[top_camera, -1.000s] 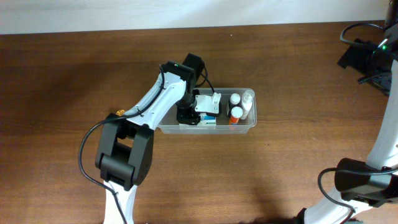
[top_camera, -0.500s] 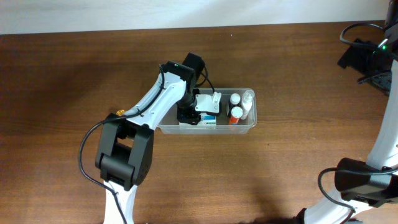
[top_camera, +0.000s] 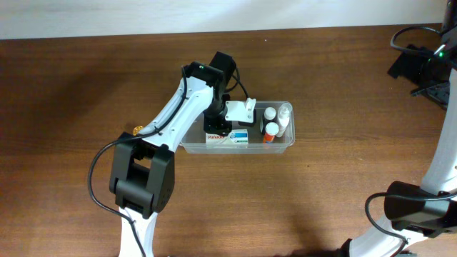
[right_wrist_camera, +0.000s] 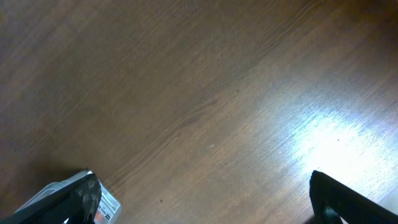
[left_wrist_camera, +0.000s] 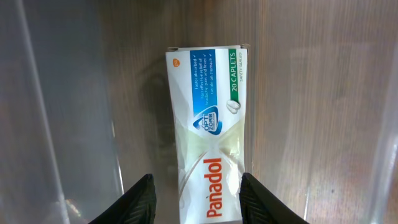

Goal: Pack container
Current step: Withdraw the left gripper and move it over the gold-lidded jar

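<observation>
The clear container (top_camera: 285,145) stands mid-table, and its walls (left_wrist_camera: 43,124) frame the left wrist view. A white, blue and green Panadol box (left_wrist_camera: 208,124) lies flat on its floor, also visible from overhead as the Panadol box (top_camera: 227,138) at the near wall. My left gripper (left_wrist_camera: 197,199) hovers above the box, open, with its fingers (left_wrist_camera: 140,202) either side of the box's near end and a gap on the left. From overhead the left gripper (top_camera: 218,123) sits over the container's left half. My right gripper (right_wrist_camera: 205,193) is wide open over bare wood.
The container's right end holds small bottles: a white-capped one (top_camera: 270,113), an orange one (top_camera: 270,130) and a white one (top_camera: 285,118). The right arm's gripper and cables (top_camera: 421,64) sit at the table's far right edge.
My left gripper has risen and shifted slightly toward the far side. The Panadol box stays on the container floor and shows more fully. The right arm has not moved.
</observation>
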Controlling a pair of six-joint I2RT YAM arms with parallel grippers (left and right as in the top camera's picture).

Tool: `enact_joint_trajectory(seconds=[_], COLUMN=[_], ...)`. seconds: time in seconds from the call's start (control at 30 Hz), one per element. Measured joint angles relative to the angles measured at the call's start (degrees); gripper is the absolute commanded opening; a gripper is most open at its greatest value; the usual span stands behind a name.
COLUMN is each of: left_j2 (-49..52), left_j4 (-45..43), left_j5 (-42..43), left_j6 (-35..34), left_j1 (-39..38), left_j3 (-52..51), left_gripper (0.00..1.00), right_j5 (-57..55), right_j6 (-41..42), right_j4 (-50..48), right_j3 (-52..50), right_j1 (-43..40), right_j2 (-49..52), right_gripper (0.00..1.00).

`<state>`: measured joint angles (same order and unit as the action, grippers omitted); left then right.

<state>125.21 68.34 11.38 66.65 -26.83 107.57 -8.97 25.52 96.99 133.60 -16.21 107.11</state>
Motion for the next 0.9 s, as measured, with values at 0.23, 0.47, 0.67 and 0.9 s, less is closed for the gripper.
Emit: enact_joint_trajectory(seconds=[0.23, 0.47, 0.67, 0.9], left_j2=[0.07, -2.91, -19.47, -42.80], left_j4=[4.13, 6.23, 4.52, 5.46], left_j5=[-0.26, -1.99, -3.06, -4.76], left_j6=[0.00, -1.40, -9.53, -25.49], left_j1=[0.00, 0.00, 0.39, 4.63], left_j3=[5.20, 9.35, 9.35, 11.41], left_gripper=[0.45, 0.45, 0.71, 0.99], right_j5=[0.00, 0.00, 0.00, 0.00], right_j6=[0.02, -0.02, 0.00, 0.00], right_j4=[0.00, -0.02, 0.00, 0.00], right_j3=[0.00, 0.00, 0.00, 0.00], right_j1=[0.00, 0.00, 0.00, 0.00], right_j2=[0.00, 0.00, 0.00, 0.00], right_gripper=[0.98, 0.98, 0.98, 0.98])
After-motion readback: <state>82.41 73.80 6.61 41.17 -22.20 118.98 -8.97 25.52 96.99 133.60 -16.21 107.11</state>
